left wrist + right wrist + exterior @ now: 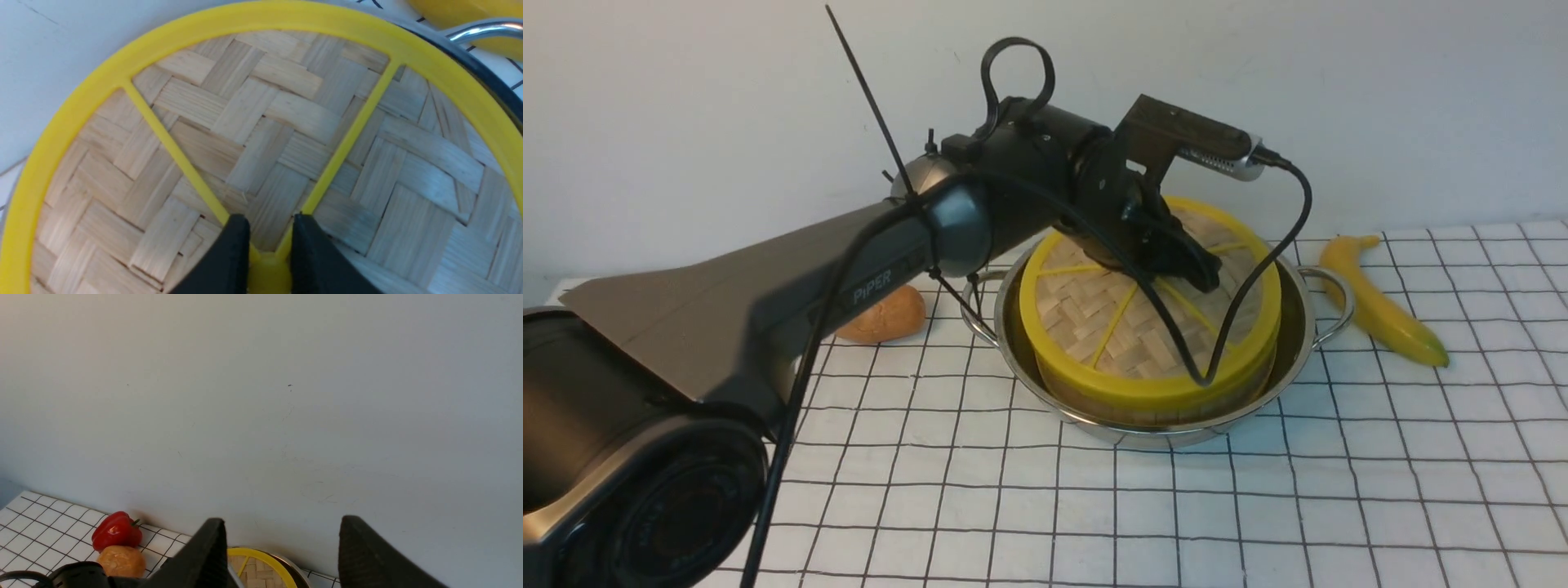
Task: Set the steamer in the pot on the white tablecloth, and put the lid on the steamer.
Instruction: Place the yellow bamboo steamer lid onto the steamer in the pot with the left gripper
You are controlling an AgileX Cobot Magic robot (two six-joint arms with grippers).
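Lid (pixel 1143 314) on the steamer (pixel 1152 415) inside the pot (pixel 1290 327), held at its centre by the left gripper (pixel 1205 278).
Front view: release only once the rim looks level all round the pot, then lift straight up; the arm (pixel 768 294) hides the grasp itself. Left wrist view: jaws clamp the yellow knob (pixel 267 271), which the frame edge cuts off. Right wrist view: right gripper (pixel 284 522) gapes empty, only a sliver of the pot showing.
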